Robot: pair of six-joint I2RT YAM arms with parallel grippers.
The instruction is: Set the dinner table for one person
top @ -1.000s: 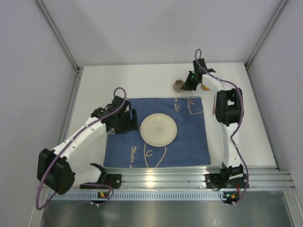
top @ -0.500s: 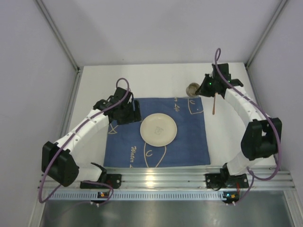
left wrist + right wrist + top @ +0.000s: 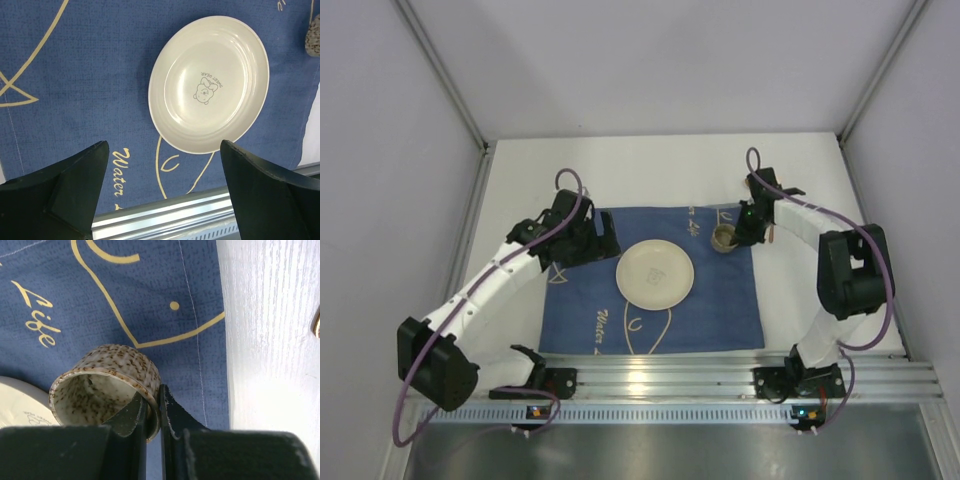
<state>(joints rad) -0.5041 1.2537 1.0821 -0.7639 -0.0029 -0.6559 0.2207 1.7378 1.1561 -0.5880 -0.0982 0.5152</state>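
**Step in hand: setting down the cup.**

The right gripper (image 3: 153, 407) pinches the cup (image 3: 105, 385) by its rim. One finger is inside and one outside, with the speckled wall tight between them. The cup is over the far right corner of the blue cloth (image 3: 710, 300), just beside the plate (image 3: 655, 274). We cannot tell whether its base touches the cloth. The left gripper (image 3: 592, 240) is spread wide and holds nothing. It hangs over the cloth's left side, near the plate. The surface (image 3: 650, 165) carries the cloth at its middle, with a ribbed rail along its near edge.

Procedure, as we judge it:

1. Level the cup, mouth up, before lowering. A rim pinch gives little hold against swinging.
2. Lower straight down until the base sits flat on the cloth, apart from the plate's rim and inside the cloth's right hem.
3. Spread the fingers just enough to free the wall, then lift straight up. A sideways exit would let the inner finger tip the cup.
4. Leave the left arm well apart during release.

Caution: a brown item (image 3: 317, 322) lies on the bare surface beyond the hem. Too little of it shows to identify. We avoid sweeping it.
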